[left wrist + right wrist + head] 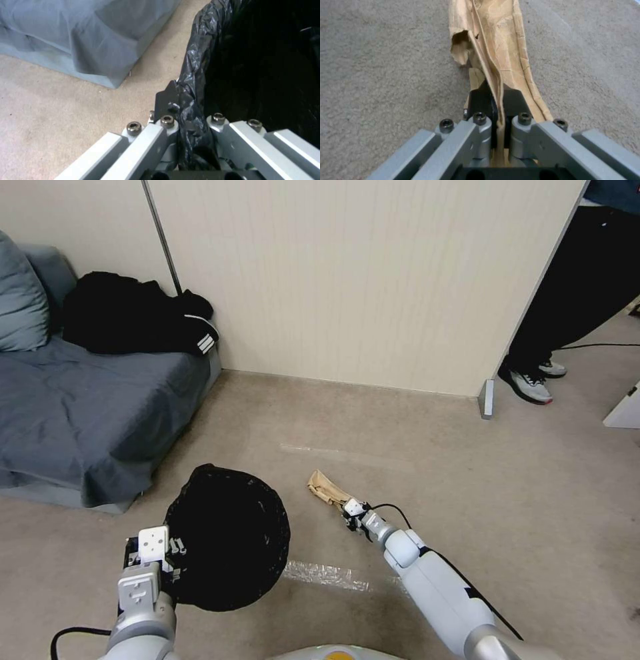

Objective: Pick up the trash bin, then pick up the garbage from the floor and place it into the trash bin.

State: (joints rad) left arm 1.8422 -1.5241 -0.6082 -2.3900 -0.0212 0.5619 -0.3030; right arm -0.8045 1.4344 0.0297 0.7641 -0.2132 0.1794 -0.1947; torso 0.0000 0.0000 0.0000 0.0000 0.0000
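Pinching tan crumpled paper (496,50), right end effector (498,100) reaches beside trash bin (227,537).

Black bag (230,537) lines the bin; tan crumpled paper (325,489); grey-blue sofa (87,413); beige carpet (413,447); black jacket (133,317) with white stripes.

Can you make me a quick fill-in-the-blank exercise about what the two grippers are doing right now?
1. The left gripper is shut on the rim of the ____.
2. The right gripper is shut on a piece of tan crumpled ____.
3. The bin liner is ____ in colour.

Missing words: trash bin; paper; black
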